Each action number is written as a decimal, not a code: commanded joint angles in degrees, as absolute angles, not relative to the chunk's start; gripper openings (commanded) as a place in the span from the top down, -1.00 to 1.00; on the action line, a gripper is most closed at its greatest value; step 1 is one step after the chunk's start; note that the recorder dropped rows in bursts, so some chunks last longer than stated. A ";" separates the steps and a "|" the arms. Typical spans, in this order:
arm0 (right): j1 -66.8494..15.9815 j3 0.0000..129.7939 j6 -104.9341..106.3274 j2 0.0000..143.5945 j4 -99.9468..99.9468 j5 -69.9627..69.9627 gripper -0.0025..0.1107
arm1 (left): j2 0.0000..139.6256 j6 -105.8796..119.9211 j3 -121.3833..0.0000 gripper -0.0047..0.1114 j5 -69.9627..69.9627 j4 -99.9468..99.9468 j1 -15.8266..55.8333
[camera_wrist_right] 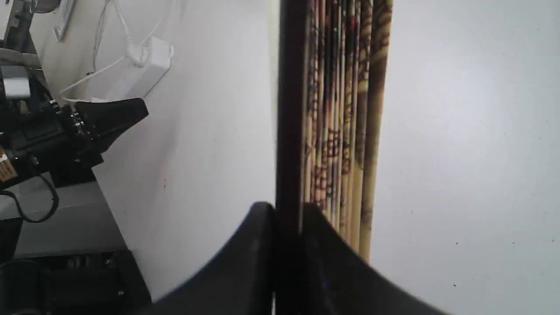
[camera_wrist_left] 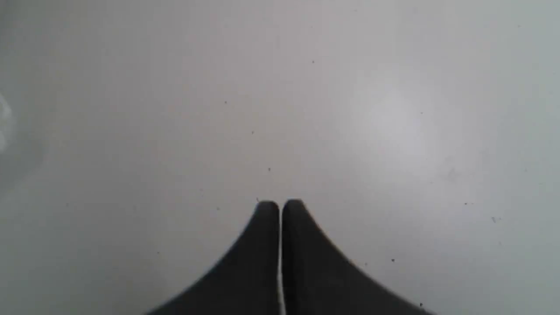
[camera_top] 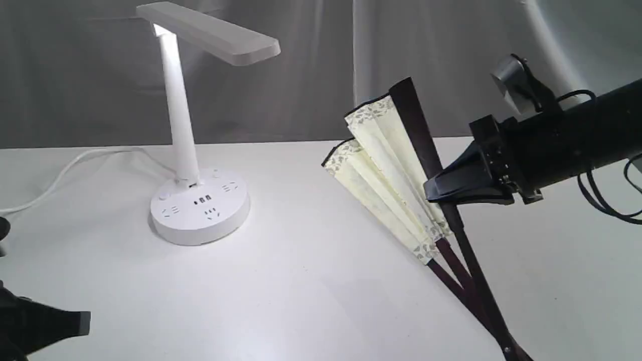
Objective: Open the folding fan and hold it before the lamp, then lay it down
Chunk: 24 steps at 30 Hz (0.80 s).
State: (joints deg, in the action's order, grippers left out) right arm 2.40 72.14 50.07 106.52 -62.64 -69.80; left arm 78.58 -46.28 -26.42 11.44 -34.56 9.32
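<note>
Folding fan (camera_top: 386, 165) — one only — is held up off the white table (camera_top: 311, 301), at about 3 o'clock from the lamp (camera_top: 183, 125) in the exterior view and well apart from it. It is only partly spread: two bunches of cream pleats with a grey floral border lean toward 11 o'clock, and three dark maroon sticks run down toward 5 o'clock, meeting at the lower edge of the view, where it cannot be told whether the pivot touches the table. The right gripper (camera_top: 435, 192) comes in from 3 o'clock and is clamped narrowly on one outer guard (camera_top: 416, 130), about midway along its length. The right wrist view shows the same grip, its two black fingers pressed on either side of the dark guard (camera_wrist_right: 288, 109) with the folded pleats (camera_wrist_right: 345, 109) stacked just beside it. The left gripper (camera_top: 83, 321) sits low at 8 o'clock in the exterior view, near the table and well apart from both fan and lamp; the left wrist view shows its two fingers (camera_wrist_left: 267, 227) brought together with nothing between them, over bare tabletop. One lamp stands on the table — flat head reaching toward 3 o'clock, slanted stem, round base with sockets — and one white cord (camera_top: 65, 173) trails from it toward 9 o'clock. A grey curtain (camera_top: 301, 90) hangs behind.
</note>
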 commanded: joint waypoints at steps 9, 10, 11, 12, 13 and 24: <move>2.78 71.79 50.89 105.82 -63.45 -69.96 0.96 | 86.39 -0.92 -35.74 0.92 24.57 7.45 9.56; 2.78 71.79 50.89 105.82 -63.31 -69.96 0.96 | 86.65 -0.78 -36.20 0.92 24.70 8.77 9.56; 2.78 71.79 50.89 105.82 -63.31 -69.96 0.96 | 86.78 -0.78 -36.32 0.92 24.36 8.87 9.56; 2.78 71.79 50.89 105.82 -63.31 -69.96 0.96 | 86.77 -0.78 -36.32 0.92 23.78 8.87 9.56; 2.78 71.79 50.89 105.82 -63.20 -69.96 0.96 | 86.77 -0.78 -36.32 0.92 23.64 8.87 9.56; 2.78 71.79 50.89 105.82 -63.21 -69.96 0.96 | 88.85 0.00 -40.79 0.92 22.44 8.87 16.35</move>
